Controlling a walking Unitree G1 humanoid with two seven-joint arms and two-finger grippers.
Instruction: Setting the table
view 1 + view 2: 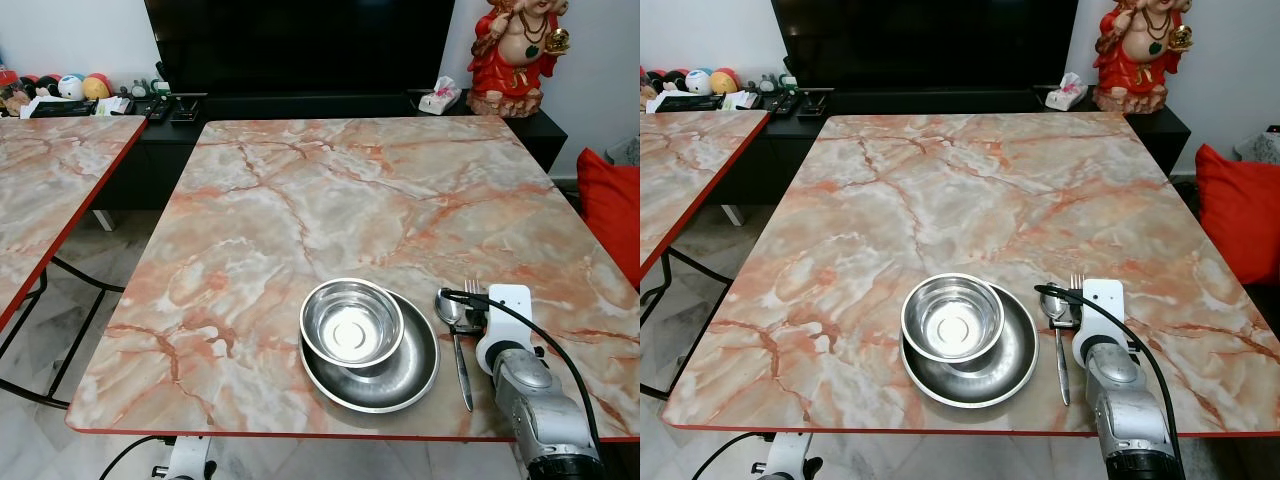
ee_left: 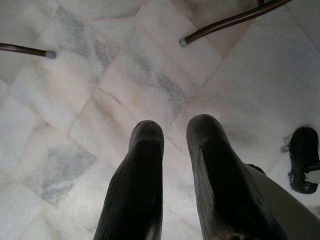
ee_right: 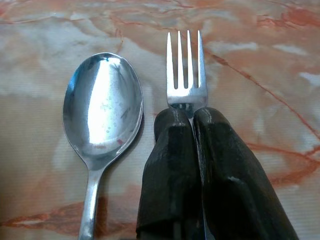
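So on the near counter [image 1: 300, 200]: one bowl [image 1: 351, 322], one plate [image 1: 400, 375], one spoon [image 3: 102, 112], one fork [image 3: 186, 70]. Two counters total.

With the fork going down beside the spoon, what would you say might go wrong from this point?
The right claw, shut on the silver steel fork, sits close beside the shiny steel spoon; opening or pulling back might knock the spoon askew. The fork might also drag along if it sticks to the fingers. The round steel bowl rests off-centre on the steel plate, so a table bump might shift it.
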